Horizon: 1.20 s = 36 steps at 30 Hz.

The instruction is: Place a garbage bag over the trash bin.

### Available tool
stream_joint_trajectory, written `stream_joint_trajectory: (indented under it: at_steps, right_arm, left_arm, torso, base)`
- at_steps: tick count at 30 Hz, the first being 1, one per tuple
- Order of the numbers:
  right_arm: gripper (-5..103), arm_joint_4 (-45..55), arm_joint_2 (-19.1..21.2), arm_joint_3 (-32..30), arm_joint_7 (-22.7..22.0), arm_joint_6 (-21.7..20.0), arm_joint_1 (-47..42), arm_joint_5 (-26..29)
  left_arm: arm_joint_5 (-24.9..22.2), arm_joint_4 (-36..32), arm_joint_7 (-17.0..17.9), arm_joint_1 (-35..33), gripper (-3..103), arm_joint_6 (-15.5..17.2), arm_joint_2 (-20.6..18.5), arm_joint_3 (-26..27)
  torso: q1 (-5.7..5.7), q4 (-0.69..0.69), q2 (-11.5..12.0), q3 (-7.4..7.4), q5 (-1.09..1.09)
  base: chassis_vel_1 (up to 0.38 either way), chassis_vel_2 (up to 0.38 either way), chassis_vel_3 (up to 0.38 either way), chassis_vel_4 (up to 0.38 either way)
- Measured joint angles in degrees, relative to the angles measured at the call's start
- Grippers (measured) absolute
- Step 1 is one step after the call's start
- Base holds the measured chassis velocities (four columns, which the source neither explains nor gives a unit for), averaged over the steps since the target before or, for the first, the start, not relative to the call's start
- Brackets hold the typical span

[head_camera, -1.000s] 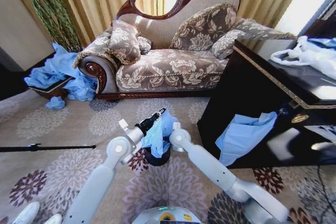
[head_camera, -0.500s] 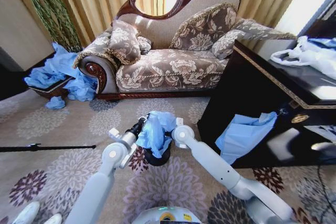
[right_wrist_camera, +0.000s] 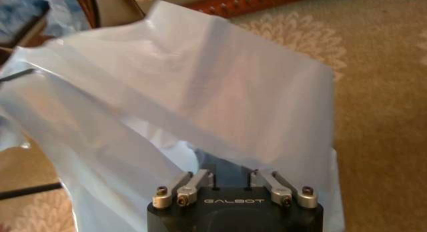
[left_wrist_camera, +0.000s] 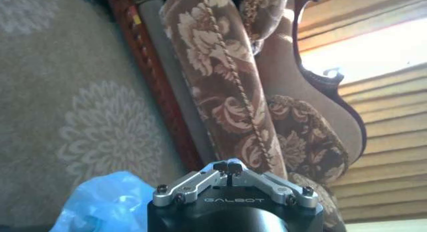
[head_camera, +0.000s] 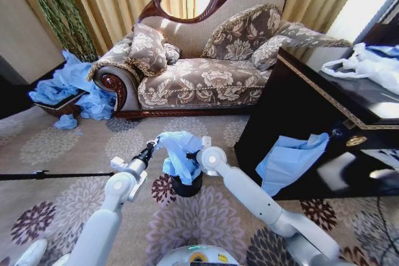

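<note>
A: Checking the left pincer [head_camera: 153, 143] first: in the left wrist view its fingertips [left_wrist_camera: 229, 166] meet, and we see blue film pinched at them. We log it as clenched on the garbage bag [head_camera: 179, 153].

B: Confirmed. In the head view we see the bag stretched from that pincer across to the right pincer [head_camera: 193, 155], sagging between the two.

A: State of the right pincer?

B: In the right wrist view its fingers [right_wrist_camera: 197, 181] stand parallel with a gap between them, and bag film [right_wrist_camera: 200, 107] lies over and ahead of them. We cannot tell whether it grips the film.

A: Location of the trash bin [head_camera: 186, 185]?

B: We see it directly below the right pincer, on the carpet [head_camera: 81, 147]; its upper part is hidden behind the hanging bag. The bag touches or overlaps its top; we cannot tell whether the bag mouth encloses the rim.

A: Surroundings relative to the pincers?

B: Beyond both pincers stands the sofa [head_camera: 206, 60]. On the right pincer's outer side we note the black counter [head_camera: 324, 104], with a flat blue sheet [head_camera: 288, 160] hanging on its front and white bags [head_camera: 368, 63] on top.
</note>
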<state>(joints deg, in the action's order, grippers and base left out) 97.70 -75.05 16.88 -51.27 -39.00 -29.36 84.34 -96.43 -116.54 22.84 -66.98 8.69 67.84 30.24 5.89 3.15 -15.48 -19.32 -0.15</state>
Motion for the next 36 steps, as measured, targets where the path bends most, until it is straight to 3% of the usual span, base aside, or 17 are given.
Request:
stream_joint_trajectory:
  at_steps: [1, 4, 5, 8, 12, 13, 16, 19, 23, 28, 31, 36]
  right_arm:
    - [28, 0.11, -0.17, -0.14, 0.38, 0.24, -0.06, 0.01]
    - [44, -0.66, -1.16, -0.19, 2.67, 2.18, -0.62, -0.71]
    - [44, -0.66, -1.16, -0.19, 2.67, 2.18, -0.62, -0.71]
    - [61, -3.58, -3.05, -0.24, 6.9, 4.66, -1.65, -2.95]
    - [71, -5.31, -4.52, -0.13, 9.24, 6.23, -2.35, -4.12]
    - [71, -5.31, -4.52, -0.13, 9.24, 6.23, -2.35, -4.12]
    - [88, -7.67, -6.23, 0.09, 10.51, 7.11, -2.47, -5.61]
    - [96, -9.09, -7.28, 0.03, 10.68, 7.56, -2.47, -5.85]
    - [100, -11.35, -8.42, -0.4, 11.79, 8.14, -2.57, -6.47]
    - [93, -12.52, -8.18, -1.45, 12.61, 8.64, -3.69, -6.41]
    - [97, -12.76, -7.78, -1.95, 13.03, 9.19, -4.54, -6.59]
    - [86, -13.37, -7.73, -1.99, 13.17, 9.57, -5.52, -7.13]
  left_arm:
    - [-0.05, -0.26, 0.0, 0.12, 0, 0.02, -0.1, -0.1]
    - [-0.16, -1.46, -0.06, 0.1, 0, 0.06, -0.4, -0.12]
    - [-0.16, -1.46, -0.06, 0.1, 0, 0.06, -0.4, -0.12]
    - [-0.6, -3.06, -0.35, -0.7, 0, 0.22, -0.7, 0.38]
    - [-0.67, -3.94, -0.56, -1.54, 0, 0.33, -0.72, 0.56]
    - [-0.67, -3.94, -0.56, -1.54, 0, 0.33, -0.72, 0.56]
    - [-0.6, -4.54, -1.08, -2.17, 0, 0.58, -0.41, 0.56]
    - [-0.46, -4.76, -1.15, -2.36, 0, 0.64, -0.26, 0.47]
    - [-0.24, -4.84, -1.28, -2.62, 0, 0.68, -0.16, 0.53]
    - [-0.13, -4.67, -1.52, -2.26, 0, 0.78, -0.23, 0.06]
    - [-0.11, -4.47, -1.6, -2.02, 0, 0.87, -0.23, -0.42]
    - [-0.03, -4.62, -1.8, -2.15, 0, 0.92, -0.08, -0.6]
  torso:
    - [0.0, 0.0, 0.0, 0.0, 0.0]
    - [0.0, 0.0, 0.0, 0.0, -0.01]
    - [0.0, 0.0, 0.0, 0.0, -0.01]
    - [0.0, -0.01, 0.0, 0.0, 0.0]
    - [0.0, -0.01, 0.0, 0.0, 0.0]
    - [0.0, -0.01, 0.0, 0.0, 0.0]
    - [0.0, -0.01, 0.0, 0.0, 0.0]
    - [0.0, -0.01, 0.0, 0.0, 0.0]
    - [0.0, -0.01, 0.0, 0.0, 0.0]
    - [0.0, -0.01, 0.0, 0.0, 0.0]
    - [0.0, 0.02, 0.0, 0.0, 0.0]
    - [0.0, -0.01, 0.0, 0.0, 0.0]
  base:
    - [0.0, 0.0, 0.0, 0.0]
    - [0.0, 0.0, 0.0, 0.0]
    - [0.0, 0.0, 0.0, 0.0]
    - [0.0, 0.0, 0.0, 0.0]
    - [0.0, 0.0, 0.0, 0.0]
    - [0.0, 0.0, 0.0, 0.0]
    - [0.0, 0.0, 0.0, 0.0]
    - [0.0, 0.0, 0.0, 0.0]
    - [0.0, 0.0, 0.0, 0.0]
    - [0.0, 0.0, 0.0, 0.0]
    - [0.0, 0.0, 0.0, 0.0]
    - [0.0, 0.0, 0.0, 0.0]
